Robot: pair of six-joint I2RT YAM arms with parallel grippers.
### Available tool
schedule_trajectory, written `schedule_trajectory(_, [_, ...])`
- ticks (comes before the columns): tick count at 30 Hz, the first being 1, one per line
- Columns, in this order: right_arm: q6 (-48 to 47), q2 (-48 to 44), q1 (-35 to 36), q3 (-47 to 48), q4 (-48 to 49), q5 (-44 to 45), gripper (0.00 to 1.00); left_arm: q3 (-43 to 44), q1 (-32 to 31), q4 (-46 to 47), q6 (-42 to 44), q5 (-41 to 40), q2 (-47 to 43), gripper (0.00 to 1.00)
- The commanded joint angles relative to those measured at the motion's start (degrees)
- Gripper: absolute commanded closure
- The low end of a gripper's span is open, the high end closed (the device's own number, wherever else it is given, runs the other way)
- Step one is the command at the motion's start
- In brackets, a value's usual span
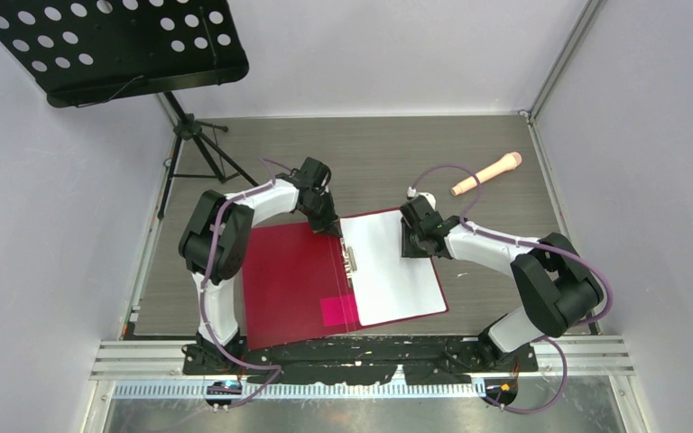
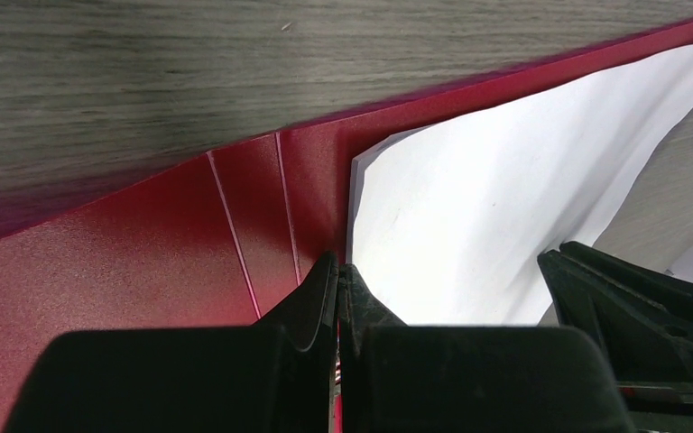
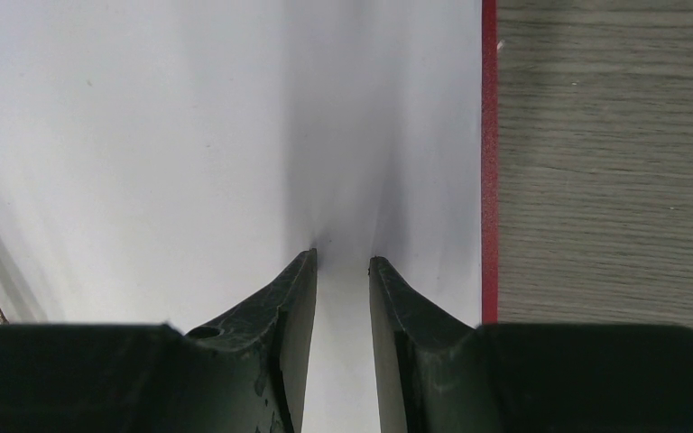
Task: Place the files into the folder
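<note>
The dark-red folder (image 1: 289, 289) lies open and flat on the table, with a metal clip (image 1: 352, 260) along its spine and a pink patch (image 1: 337, 309) near the front. The white files (image 1: 397, 271) rest on its right half. My left gripper (image 1: 332, 227) is shut, its tips down at the far end of the spine, between the red cover (image 2: 144, 262) and the corner of the files (image 2: 469, 216). My right gripper (image 1: 412, 248) stands slightly open, with both tips (image 3: 343, 260) touching the top sheet (image 3: 144, 135) near the folder's red edge (image 3: 488, 180). Nothing sits between its fingers.
A beige microphone (image 1: 487, 173) lies on the wooden table at the back right. A black perforated music stand (image 1: 108, 45) on a tripod (image 1: 194, 135) stands at the back left. Pale walls close in both sides.
</note>
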Motion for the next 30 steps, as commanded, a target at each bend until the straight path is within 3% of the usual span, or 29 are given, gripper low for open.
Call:
schedule_trajectory(1, [-0.32, 0.44, -0.06, 2.18, 0.61, 0.74, 0.66, -1.13, 0.00, 2.51, -0.28, 2.93, -2.33, 1.00])
schedule_trajectory(21, [-0.15, 2.25, -0.03, 2.74, 0.91, 0.72, 0.67, -3.30, -1.67, 2.67, 0.12, 3.78, -7.25, 1.00])
schedule_trajectory(30, [0.03, 3.12, -0.12, 2.90, 1.20, 0.24, 0.67, 2.18, -0.30, 0.85, 3.26, 0.71, -2.04, 0.96])
